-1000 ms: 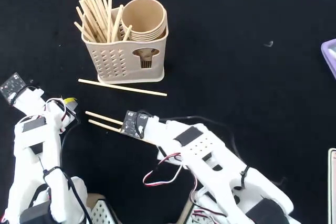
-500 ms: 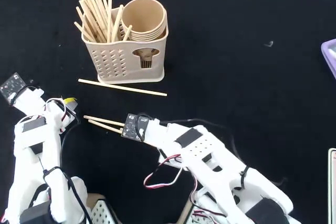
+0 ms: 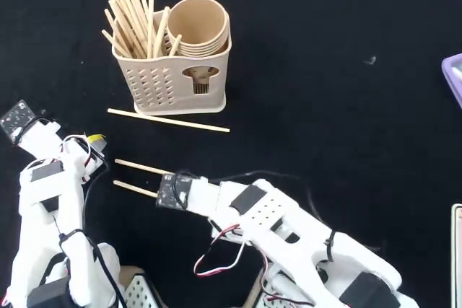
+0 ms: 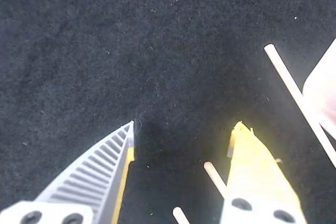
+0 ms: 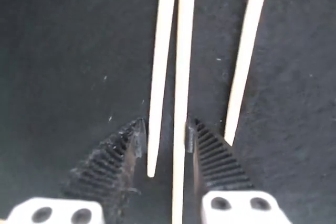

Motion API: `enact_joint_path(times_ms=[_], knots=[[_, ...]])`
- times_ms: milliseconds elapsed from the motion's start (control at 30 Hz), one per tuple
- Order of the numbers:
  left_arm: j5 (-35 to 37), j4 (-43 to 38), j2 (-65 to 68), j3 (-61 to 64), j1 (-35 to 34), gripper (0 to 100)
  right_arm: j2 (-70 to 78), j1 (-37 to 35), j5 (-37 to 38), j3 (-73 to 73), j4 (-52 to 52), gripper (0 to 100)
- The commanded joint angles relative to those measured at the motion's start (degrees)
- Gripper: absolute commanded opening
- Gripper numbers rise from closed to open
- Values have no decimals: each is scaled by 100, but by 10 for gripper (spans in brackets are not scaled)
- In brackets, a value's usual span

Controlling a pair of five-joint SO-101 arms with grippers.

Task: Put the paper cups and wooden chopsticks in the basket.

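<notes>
The right gripper (image 5: 166, 124), jaws parted, straddles two wooden chopsticks (image 5: 182, 51) at mid-frame. It should close squarely on both before lifting, or one may roll free short of the basket (image 3: 162, 86).

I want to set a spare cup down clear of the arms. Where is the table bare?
Bare: the wide table stretch right of the basket, out to the purple object at the edge. Crowded: before the basket, where loose chopsticks lie, and the near-left corner with the left gripper and the near centre with the right gripper.

Beige perforated basket (image 3: 162, 84); pale chopsticks (image 3: 167, 120); tan cups (image 3: 198, 23); black table (image 3: 325, 106).
</notes>
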Motion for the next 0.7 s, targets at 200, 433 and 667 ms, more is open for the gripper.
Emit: enact_joint_path(times_ms=[200, 433, 667], knots=[[26, -105, -88, -66, 4, 287, -31, -149, -466, -620, -114, 129], [26, -105, -88, -66, 4, 287, 1235, -176, -633, -1393, -123, 190], [26, -105, -88, -66, 4, 287, 1903, -308, -624, -1622, -114, 113]])
